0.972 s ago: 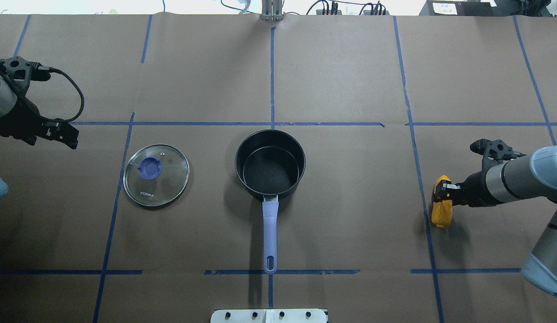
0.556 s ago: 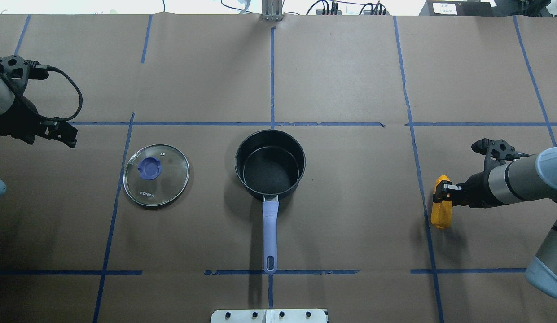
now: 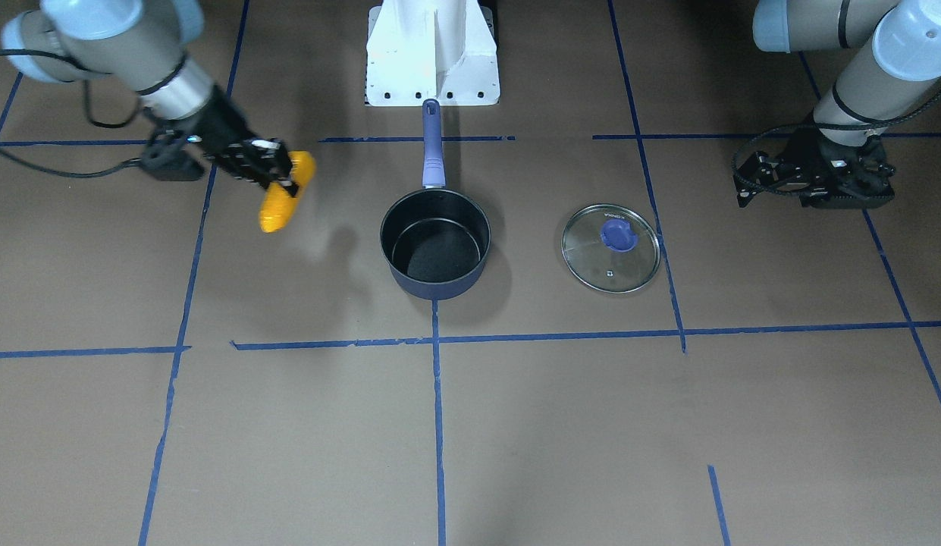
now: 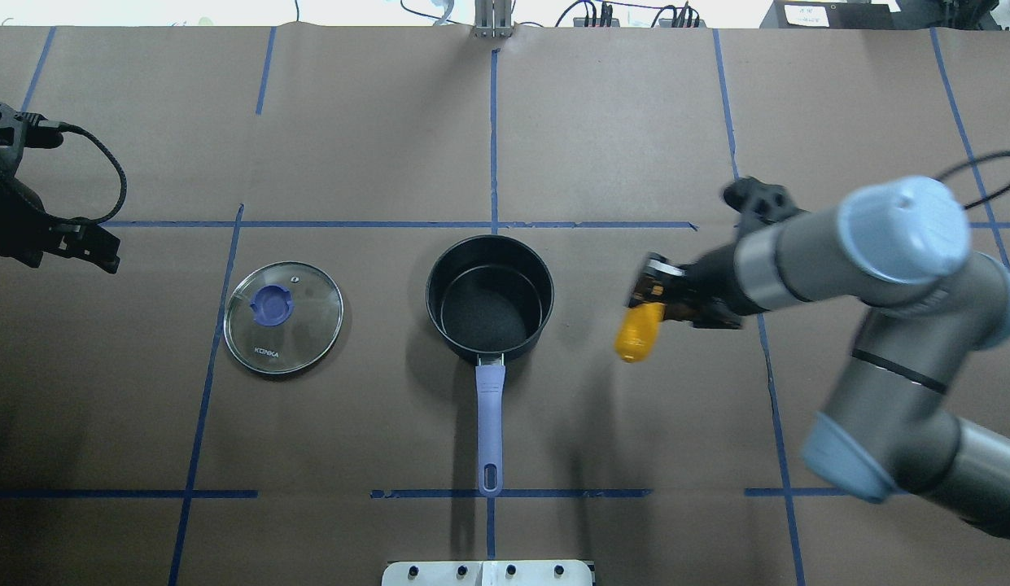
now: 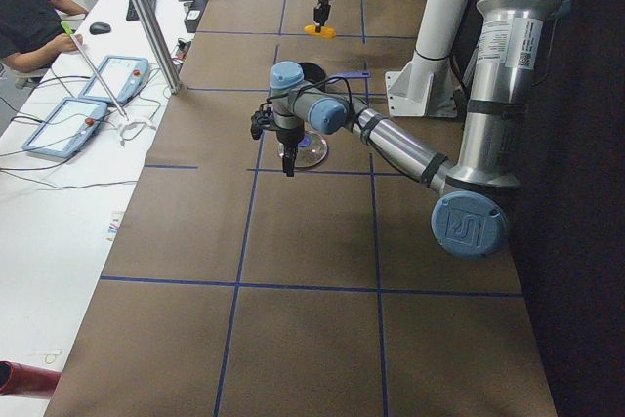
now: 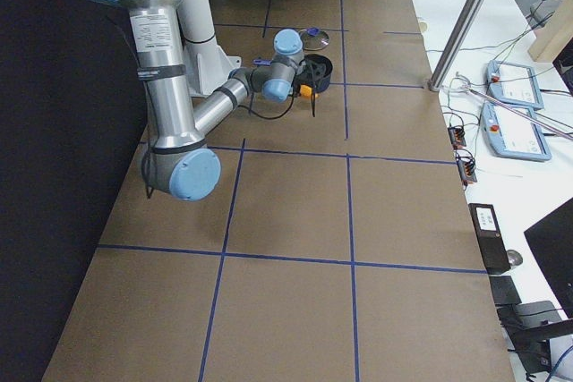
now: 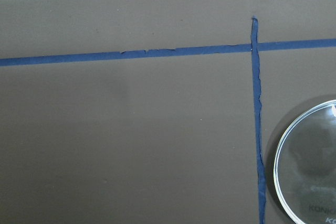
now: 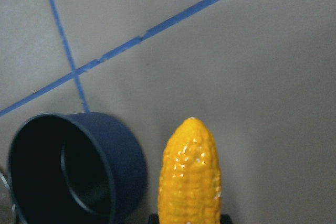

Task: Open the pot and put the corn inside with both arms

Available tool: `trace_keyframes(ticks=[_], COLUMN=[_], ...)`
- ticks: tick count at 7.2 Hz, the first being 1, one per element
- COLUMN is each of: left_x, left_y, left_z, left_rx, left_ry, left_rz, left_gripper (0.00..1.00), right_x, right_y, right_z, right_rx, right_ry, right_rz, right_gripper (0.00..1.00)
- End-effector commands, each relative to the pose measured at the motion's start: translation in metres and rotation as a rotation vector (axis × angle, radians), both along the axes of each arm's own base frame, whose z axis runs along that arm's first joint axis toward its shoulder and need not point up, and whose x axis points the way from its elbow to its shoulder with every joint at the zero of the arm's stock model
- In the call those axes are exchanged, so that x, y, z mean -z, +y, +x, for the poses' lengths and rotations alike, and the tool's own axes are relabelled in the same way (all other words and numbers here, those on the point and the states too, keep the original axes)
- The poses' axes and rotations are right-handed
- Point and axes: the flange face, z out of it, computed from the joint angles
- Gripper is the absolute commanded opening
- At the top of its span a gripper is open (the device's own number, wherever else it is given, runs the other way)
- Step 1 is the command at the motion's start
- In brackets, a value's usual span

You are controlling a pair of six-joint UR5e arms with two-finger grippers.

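Note:
The dark navy pot [image 4: 484, 313] stands uncovered at the table's middle, its purple handle [image 4: 489, 423] pointing toward the robot's base. It also shows in the front view [image 3: 434, 250] and at the lower left of the right wrist view [image 8: 73, 166]. My right gripper [image 4: 653, 293] is shut on the orange-yellow corn [image 4: 640, 334] and holds it in the air just right of the pot, tip toward the robot's base. The corn also shows in the front view [image 3: 279, 205] and the right wrist view [image 8: 190, 177]. My left gripper [image 4: 98, 248] looks open and empty, well left of the lid.
The round glass lid [image 4: 283, 317] with a blue knob lies flat on the table left of the pot; its edge shows in the left wrist view [image 7: 310, 166]. Blue tape lines cross the brown table. The white base mount [image 3: 432, 53] stands behind the pot's handle.
My right arm has lifted the corn and carried it left across the tape line, close to the pot. My left arm has drawn slightly further left, away from the lid.

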Motion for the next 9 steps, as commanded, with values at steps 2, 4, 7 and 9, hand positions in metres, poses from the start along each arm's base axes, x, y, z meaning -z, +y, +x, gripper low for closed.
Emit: trace_keyframes(ticks=[2, 4, 7, 9], left_x=[0.001, 0.004, 0.005, 0.006], left_y=[0.001, 0.000, 0.000, 0.000], left_z=[0.001, 0.001, 0.001, 0.001], left_rx=[-0.002, -0.002, -0.001, -0.001], left_ry=[0.002, 0.005, 0.006, 0.007], left_rz=[0.002, 0.007, 0.008, 0.009], left_gripper=[1.00, 1.00, 1.00, 1.00], right_x=[0.091, 0.084, 0.082, 0.085], right_y=[-0.010, -0.020, -0.033, -0.031], right_z=[-0.096, -0.110, -0.134, -0.133], right_rx=[-0.051, -0.056, -0.070, -0.064], right_ry=[0.027, 0.055, 0.092, 0.085], right_rz=[-0.050, -0.056, -0.059, -0.054], right_gripper=[0.00, 0.01, 0.89, 1.00])
